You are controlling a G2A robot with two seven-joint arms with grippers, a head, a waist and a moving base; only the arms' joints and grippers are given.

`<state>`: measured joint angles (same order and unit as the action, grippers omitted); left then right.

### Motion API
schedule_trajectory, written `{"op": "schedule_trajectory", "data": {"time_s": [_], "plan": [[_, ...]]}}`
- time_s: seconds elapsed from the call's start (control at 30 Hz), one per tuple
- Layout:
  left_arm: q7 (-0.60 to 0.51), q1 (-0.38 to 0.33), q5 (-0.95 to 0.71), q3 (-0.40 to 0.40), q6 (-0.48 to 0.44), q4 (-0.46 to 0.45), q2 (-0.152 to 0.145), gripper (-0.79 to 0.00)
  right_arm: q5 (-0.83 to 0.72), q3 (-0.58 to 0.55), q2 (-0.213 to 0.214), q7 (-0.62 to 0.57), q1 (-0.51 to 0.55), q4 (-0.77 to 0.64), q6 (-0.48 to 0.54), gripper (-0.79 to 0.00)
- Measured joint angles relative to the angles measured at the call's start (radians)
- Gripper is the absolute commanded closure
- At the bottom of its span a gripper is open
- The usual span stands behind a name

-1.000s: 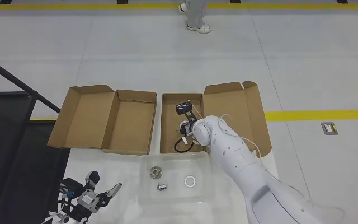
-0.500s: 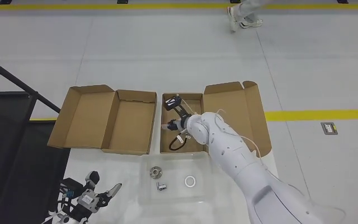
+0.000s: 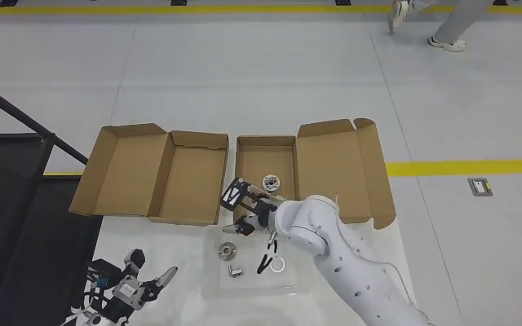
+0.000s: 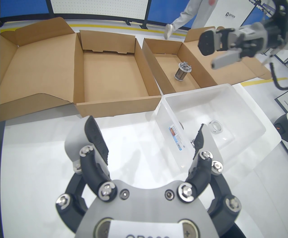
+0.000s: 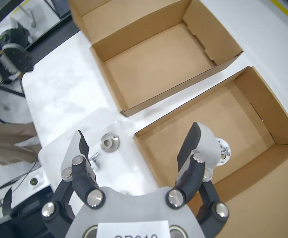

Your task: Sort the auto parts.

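Right gripper: fingers spread wide, empty, touching nothing. It hangs over the near wall of the right box, by the bin.

Left gripper: also wide apart, empty, above the table.

Cylinder upright in the right box.

Bushing, bolt and ring in the bin.

Site: you work in a factory hall.
Floor: grey, painted, yellow lane lines.
Backdrop: white pegboard panels.
Your bench: white, bearing open cardboard boxes.

Left tool fingers spread, empty; right tool likewise
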<state>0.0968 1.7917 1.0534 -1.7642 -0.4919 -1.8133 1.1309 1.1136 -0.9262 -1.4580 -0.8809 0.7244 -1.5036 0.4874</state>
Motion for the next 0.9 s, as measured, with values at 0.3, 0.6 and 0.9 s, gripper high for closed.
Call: {"op": "schedule_trajectory", "data": {"time_s": [0.3,0.6,0.9], "plan": [[0.000,0.000,0.000,0.000,0.000,0.000,0.000,-0.785,0.028,-0.005,0.047,-0.257,0.129,-0.194,0.198,-0.785],[0.000,0.000,0.000,0.000,0.000,0.000,0.000,-0.785,0.049,-0.020,0.054,-0.209,0.139,-0.175,0.226,-0.785],[0.000,0.000,0.000,0.000,0.000,0.000,0.000,-0.785,0.242,0.092,0.115,-0.050,0.102,-0.028,0.402,-0.785]]}}
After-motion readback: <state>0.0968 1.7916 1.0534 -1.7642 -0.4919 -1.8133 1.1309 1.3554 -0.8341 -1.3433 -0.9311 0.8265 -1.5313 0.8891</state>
